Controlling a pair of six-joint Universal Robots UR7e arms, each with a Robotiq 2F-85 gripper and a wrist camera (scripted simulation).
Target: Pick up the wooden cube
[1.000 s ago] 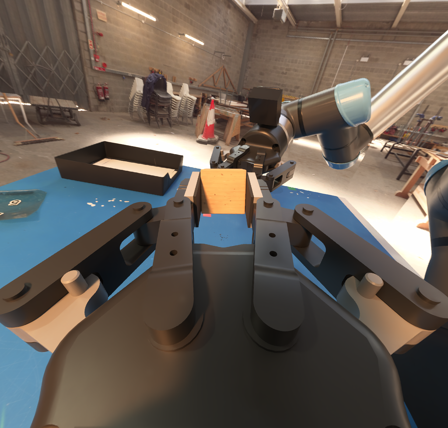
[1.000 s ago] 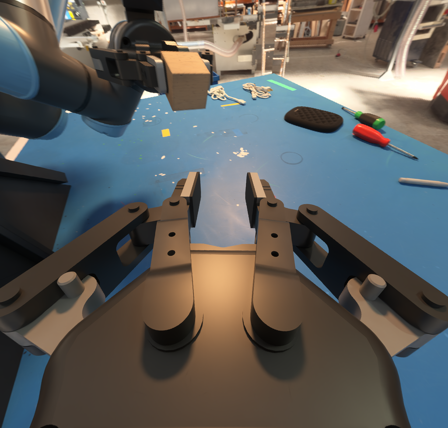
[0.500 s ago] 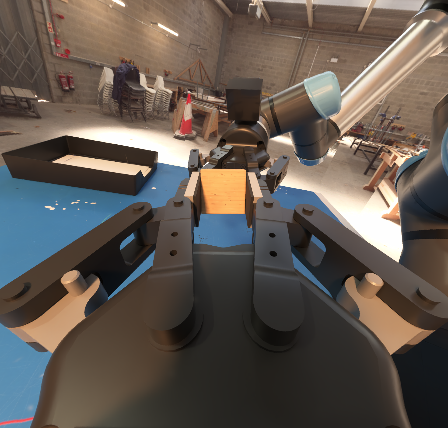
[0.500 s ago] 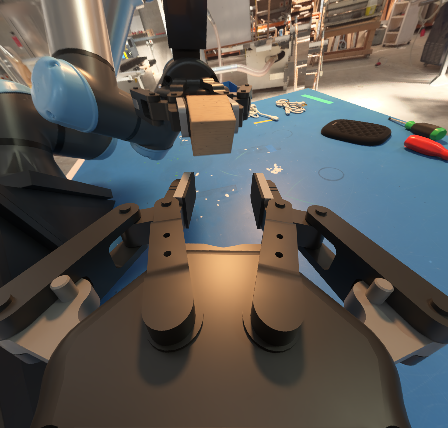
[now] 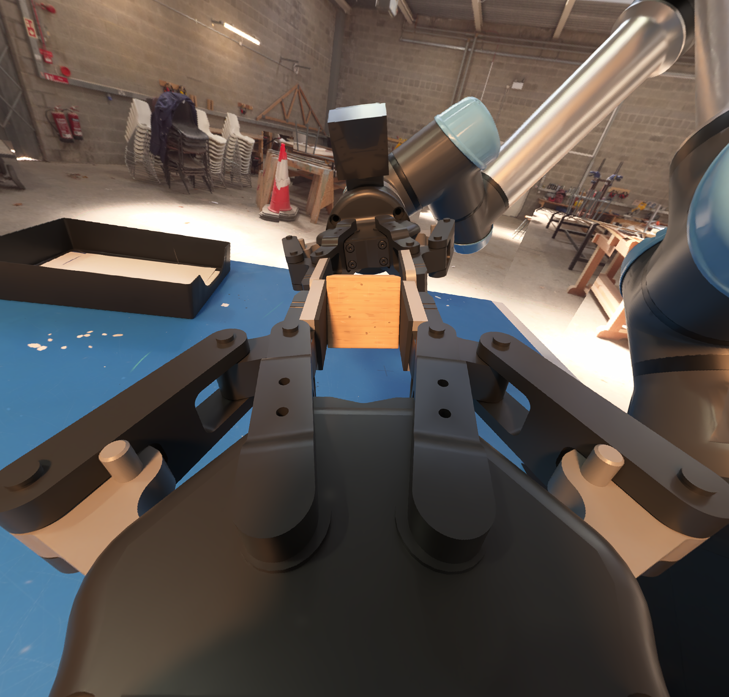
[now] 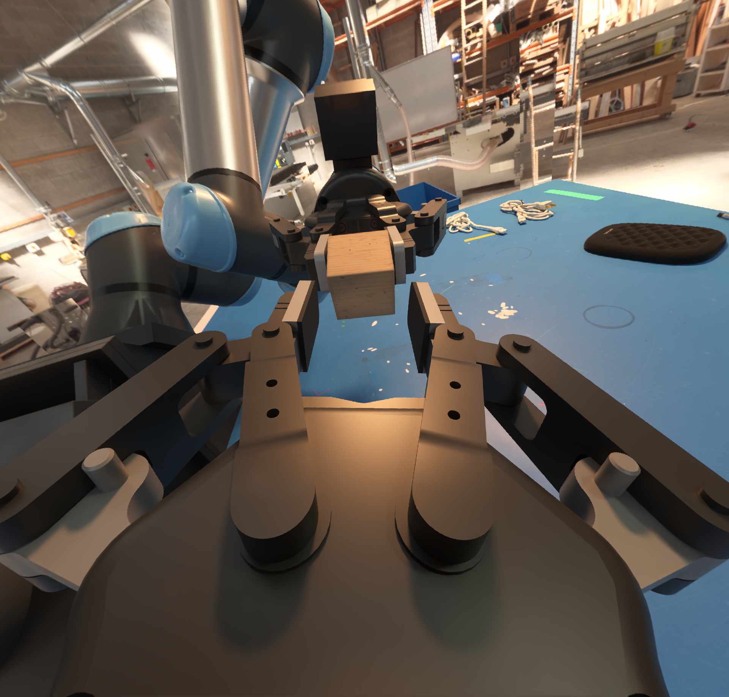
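Observation:
My left gripper [image 5: 363,315] is shut on the wooden cube [image 5: 363,311] and holds it in the air above the blue table [image 5: 118,370]. In the right wrist view the same cube [image 6: 361,279] sits between the left gripper's pads, straight ahead. My right gripper [image 6: 363,319] is open, facing the cube head-on, its fingertips level with the cube's near face and a gap on each side. In the left wrist view the right gripper [image 5: 365,279] shows just behind the cube, its fingers spread to either side.
A black tray [image 5: 118,267] stands on the table's left part in the left wrist view. In the right wrist view a black mat [image 6: 655,242] and white cords [image 6: 524,210] lie on the table [image 6: 591,362] at the right. The left arm [image 6: 205,220] fills the left.
The two grippers have come closer, facing each other. The cube now sits right at my right gripper's open fingertips. My right gripper has opened wider. The left stays shut on the cube.

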